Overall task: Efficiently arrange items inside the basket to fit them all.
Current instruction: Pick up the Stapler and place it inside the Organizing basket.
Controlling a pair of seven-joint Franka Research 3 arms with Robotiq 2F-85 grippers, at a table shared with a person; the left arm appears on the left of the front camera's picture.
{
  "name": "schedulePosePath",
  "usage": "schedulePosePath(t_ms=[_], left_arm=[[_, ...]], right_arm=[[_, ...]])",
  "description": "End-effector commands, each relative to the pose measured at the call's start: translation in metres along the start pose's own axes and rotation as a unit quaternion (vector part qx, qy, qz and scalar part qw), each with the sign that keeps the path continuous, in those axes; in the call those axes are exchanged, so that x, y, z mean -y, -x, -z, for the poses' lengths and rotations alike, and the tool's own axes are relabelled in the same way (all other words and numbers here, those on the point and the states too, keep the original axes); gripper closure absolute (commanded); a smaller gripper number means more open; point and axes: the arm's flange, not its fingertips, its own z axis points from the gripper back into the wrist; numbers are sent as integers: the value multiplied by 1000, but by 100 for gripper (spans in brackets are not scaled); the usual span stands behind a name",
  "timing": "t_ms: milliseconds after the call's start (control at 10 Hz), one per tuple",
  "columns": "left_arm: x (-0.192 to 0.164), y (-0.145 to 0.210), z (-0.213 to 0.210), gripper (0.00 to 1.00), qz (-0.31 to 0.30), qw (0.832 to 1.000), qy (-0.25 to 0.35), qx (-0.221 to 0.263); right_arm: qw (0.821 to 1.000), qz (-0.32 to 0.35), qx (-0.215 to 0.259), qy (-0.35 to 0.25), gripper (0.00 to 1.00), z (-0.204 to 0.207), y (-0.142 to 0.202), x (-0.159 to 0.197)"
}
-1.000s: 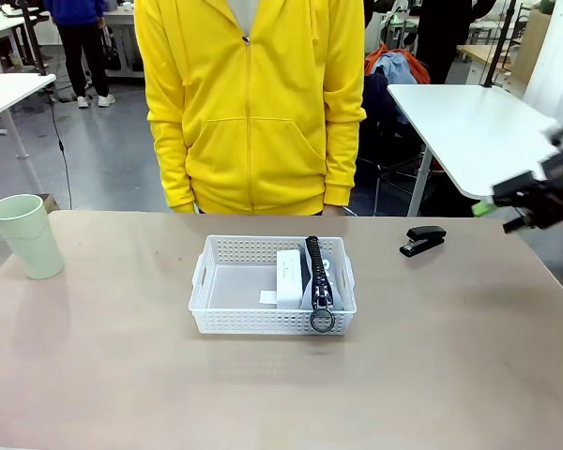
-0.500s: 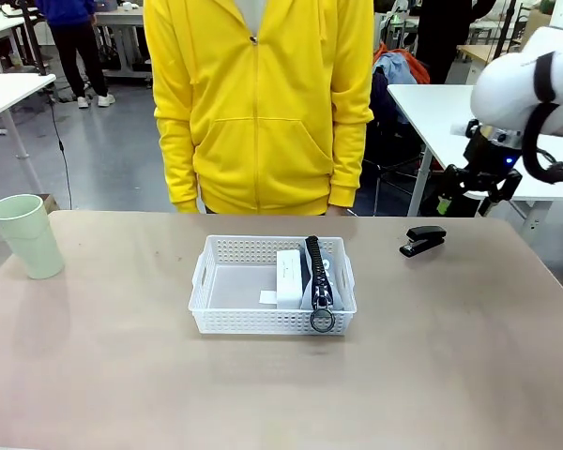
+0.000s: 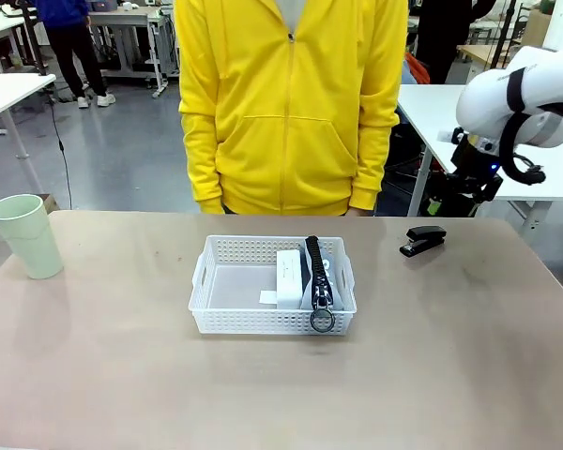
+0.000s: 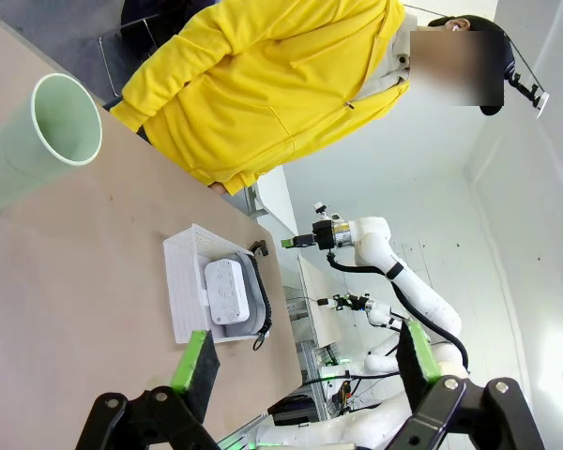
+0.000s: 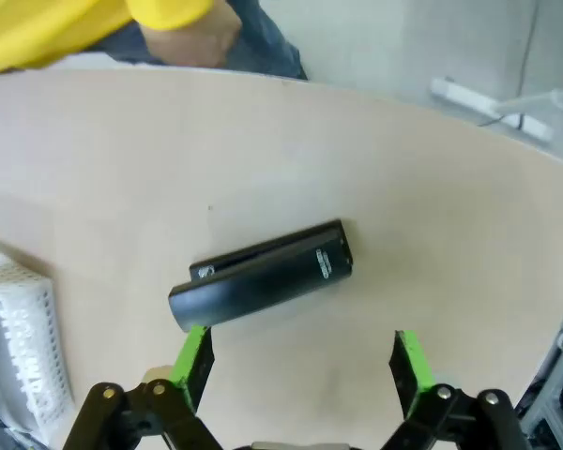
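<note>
Right gripper point(image 5: 300, 339), jaws wide and empty, hovers over the black stapler point(image 5: 261, 274) near the desk's far right edge, having swung in from the right. Left gripper point(image 4: 305, 349) is equally wide. White basket point(image 3: 216, 321), mid-desk, is unmoved.

My table in white, grey, black and pale green.
The basket point(image 3: 253, 322) is white, its sides dotted with rows of small holes; the box point(image 3: 288, 272) is white, the pouch point(image 3: 323, 281) grey with a black zipper. The stapler point(image 3: 422, 240) is black, the cup point(image 3: 26, 234) pale green, the tabletop point(image 3: 122, 375) dull beige. The person's jacket point(image 3: 291, 103) is bright yellow. My left gripper point(image 4: 307, 356) and right gripper point(image 5: 300, 361) are black with green pads.
</note>
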Motion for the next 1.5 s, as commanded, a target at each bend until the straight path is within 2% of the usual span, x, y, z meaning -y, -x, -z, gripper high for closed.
schedulePosePath(t_ms=[0,100,200,700,800,900,1000,1100,1200,1300,1400], left_arm=[[2,-1,0,0,7,1000,13,6],[2,-1,0,0,7,1000,13,6],[2,-1,0,0,7,1000,13,6],[2,-1,0,0,7,1000,13,6],[2,-1,0,0,7,1000,13,6],[2,-1,0,0,7,1000,13,6],[2,-1,0,0,7,1000,13,6],[2,-1,0,0,7,1000,13,6],[2,-1,0,0,7,1000,13,6],[2,-1,0,0,7,1000,13,6],[2,-1,0,0,7,1000,13,6]], right_arm=[[999,-25,14,-22,0,7,-6,-7],[999,-9,14,-32,0,6,-5,-6],[1000,-10,3,-3,0,7,-2,-4],[1000,-8,2,-8,0,10,-2,-4],[996,-82,7,-25,0,11,-4,-2],[980,-196,6,-44,0,9,-7,2],[926,-370,-26,-70,0,8,-9,4],[887,-458,-57,-24,0,12,-8,-4],[782,-619,-78,6,0,15,-2,-11],[675,-734,-78,4,0,18,6,-15],[567,-821,-65,-10,0,22,12,-15]])
